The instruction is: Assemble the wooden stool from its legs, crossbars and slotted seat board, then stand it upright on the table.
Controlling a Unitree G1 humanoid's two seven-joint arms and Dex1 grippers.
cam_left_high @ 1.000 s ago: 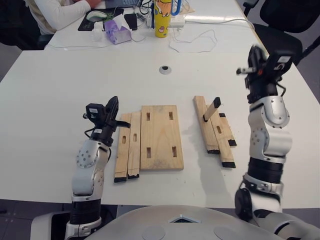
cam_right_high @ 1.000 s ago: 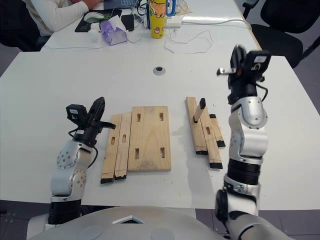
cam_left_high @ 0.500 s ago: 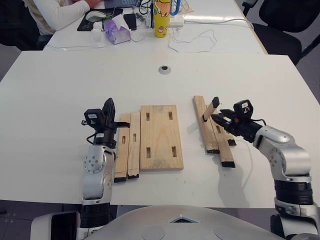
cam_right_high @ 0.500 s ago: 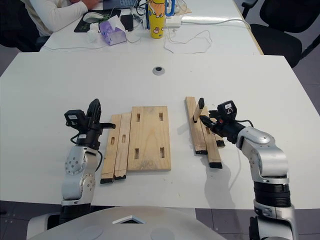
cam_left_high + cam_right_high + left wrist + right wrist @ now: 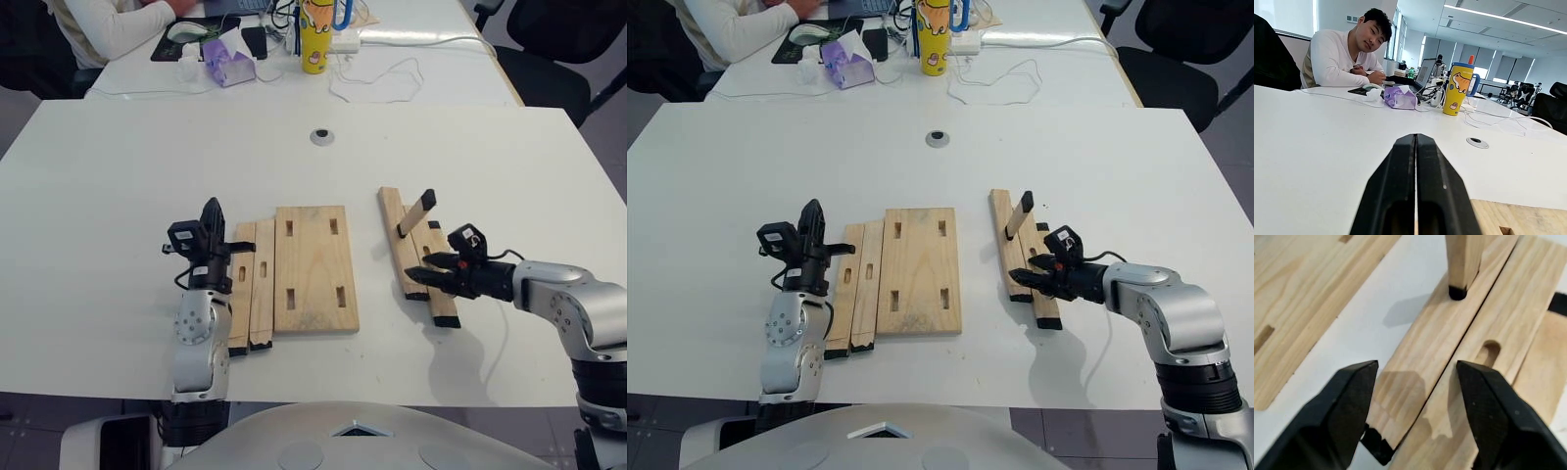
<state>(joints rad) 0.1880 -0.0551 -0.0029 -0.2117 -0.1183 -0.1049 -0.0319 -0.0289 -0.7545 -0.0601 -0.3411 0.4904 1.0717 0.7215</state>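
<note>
The slotted seat board (image 5: 315,267) lies flat mid-table. Two slotted leg planks (image 5: 251,284) lie side by side against its left edge. My left gripper (image 5: 213,209) is shut and empty, just left of those planks, pointing toward the far side of the table (image 5: 1415,141). Right of the board lie more leg planks (image 5: 404,245), with a short black-tipped crossbar (image 5: 416,212) standing tilted in one of them. My right gripper (image 5: 425,277) hovers open over the near black-tipped ends of these planks (image 5: 1417,366), its fingers (image 5: 1352,396) spread across one plank (image 5: 1415,357) and holding nothing.
A round cable grommet (image 5: 322,136) sits in the table behind the board. On the far desk are a yellow cup (image 5: 315,39), a purple pack (image 5: 230,64) and loose cables (image 5: 377,83). A black chair (image 5: 549,49) stands at the back right.
My right arm swung down from a raised pose to the table, then slid toward me to the near ends of the right-hand planks. My left gripper turned more upright and drew slightly nearer.
</note>
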